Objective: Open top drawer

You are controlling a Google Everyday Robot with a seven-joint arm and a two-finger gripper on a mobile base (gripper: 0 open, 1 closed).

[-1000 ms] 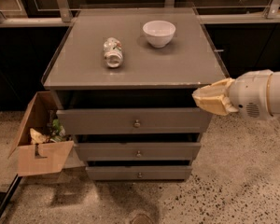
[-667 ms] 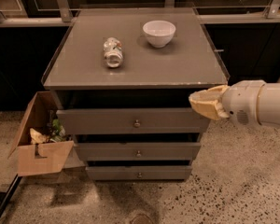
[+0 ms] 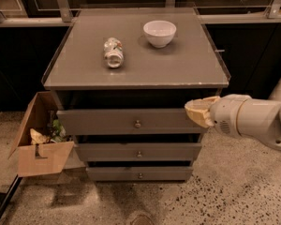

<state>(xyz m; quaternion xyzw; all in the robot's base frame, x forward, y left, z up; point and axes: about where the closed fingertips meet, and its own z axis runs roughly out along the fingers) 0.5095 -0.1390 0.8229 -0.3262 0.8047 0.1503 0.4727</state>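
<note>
Gripper (image 3: 196,112) sat at the right end of the top drawer (image 3: 107,122), level with its front and just under the right front corner of the bench (image 3: 84,74). Arm came in from the right. Jaws appeared pressed together at the tips, forming one blunt point aimed left, with nothing between them. Contact with the drawer front could not be judged. The gripper was well apart from the drawer's knob (image 3: 137,123), which sat at the centre of the front.

The top drawer was directly below the bench top, with a dark gap above it. The middle drawer (image 3: 112,152) and bottom drawer (image 3: 117,174) lay beneath it.

On the bench stood a white bowl (image 3: 159,33), upright, rear right of centre. A can (image 3: 114,52) lay on its side to the left of the bowl, apart from it.

An open cardboard box (image 3: 40,156) stood on the floor, against the bench's left side.
</note>
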